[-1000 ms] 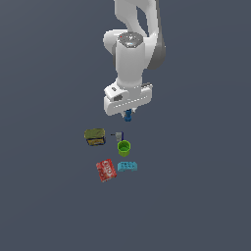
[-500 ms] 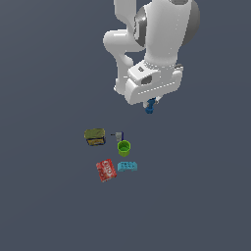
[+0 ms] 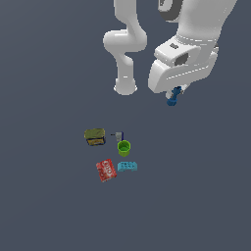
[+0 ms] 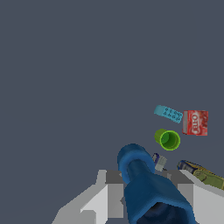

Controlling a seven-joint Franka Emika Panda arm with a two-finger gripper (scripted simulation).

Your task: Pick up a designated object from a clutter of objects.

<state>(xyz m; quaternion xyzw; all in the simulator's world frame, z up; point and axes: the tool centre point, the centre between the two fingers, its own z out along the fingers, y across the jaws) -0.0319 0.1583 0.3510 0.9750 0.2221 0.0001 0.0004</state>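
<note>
— Gripper [image 3: 172,98] state in the exterior view: how is it seen?

— It is seen high above the floor [image 3: 49,206], at the exterior view's right, under the white arm [image 3: 188,54]. A dark-blue piece [image 3: 172,99] is pinched at its tip and hangs clear of the ground. The fingers themselves are mostly hidden by the wrist housing.

— And the clutter?

— It is left on the floor, well apart from the held piece and lower in the picture. An olive-yellow box [image 3: 94,136] is placed at the exterior view's left. A small grey-and-blue item [image 3: 119,135] is found just beside it to the right, and a lime green cup [image 3: 124,147] stands upright close below that item. A red flat packet [image 3: 105,170] and a cyan studded brick [image 3: 127,166] are laid side by side nearest the camera, the brick on the right.

— What is shown by the wrist view?

— The dark-blue piece [image 4: 146,183] is seen large, clamped between the two grey fingers [image 4: 109,192], which are pressed against its sides. Its rounded end points toward the floor. Far beneath, the green cup [image 4: 167,139] is seen open-mouthed, with the grey-and-blue item [image 4: 158,161] near it, the brick [image 4: 168,113] and the red packet [image 4: 195,122] next to each other, and the olive box [image 4: 202,174] partly cut off behind a finger.
</note>
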